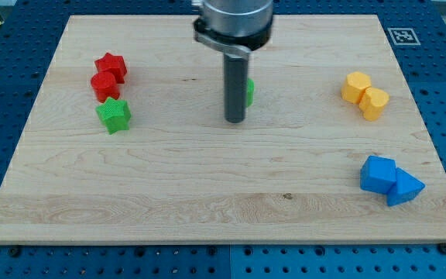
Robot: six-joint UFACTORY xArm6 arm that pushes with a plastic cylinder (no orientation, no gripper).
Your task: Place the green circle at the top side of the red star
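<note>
The green circle (250, 91) is mostly hidden behind my rod near the board's upper middle; only its right edge shows. My tip (235, 121) rests just below and left of it, against or very close to it. The red star (112, 66) lies at the upper left, touching a red round block (104, 84) just below it. A green star (114, 115) sits right below the red round block.
Two yellow blocks (356, 86) (375, 102) touch each other at the right. Two blue blocks (379, 173) (403, 187) touch each other at the lower right. The wooden board (207, 194) ends on a blue perforated table.
</note>
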